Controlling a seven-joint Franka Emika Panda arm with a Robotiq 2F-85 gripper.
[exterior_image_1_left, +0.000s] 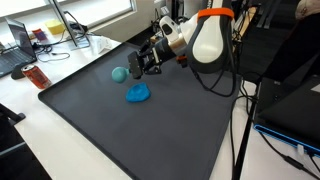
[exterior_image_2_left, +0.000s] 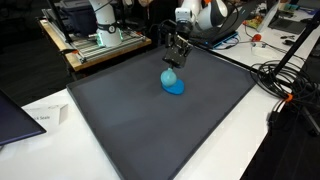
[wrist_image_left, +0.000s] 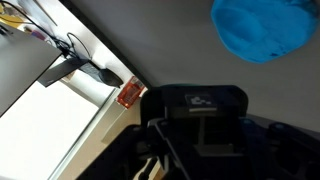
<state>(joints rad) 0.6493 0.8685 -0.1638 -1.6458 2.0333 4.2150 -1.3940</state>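
**A:** Where do we find the end effector (exterior_image_1_left: 138, 64)?

**B:** Above the dark table (exterior_image_1_left: 150, 140), near its far edge. It is half closed, holding a teal ball. A blue object (exterior_image_1_left: 138, 94) lies just below, with broad surface stretching toward us. Cluttered desks (exterior_image_1_left: 12, 95) surround the table.

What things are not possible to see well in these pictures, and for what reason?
End effector: its grip on the ball is hard to see; too small in both exterior views, ball hidden by the fingertips in the wrist view.
Blue object: cut off by the wrist view's top edge; its kind is unclear.
Teal ball: overlaps the blue object in an exterior view; the gap between them is hard to see.
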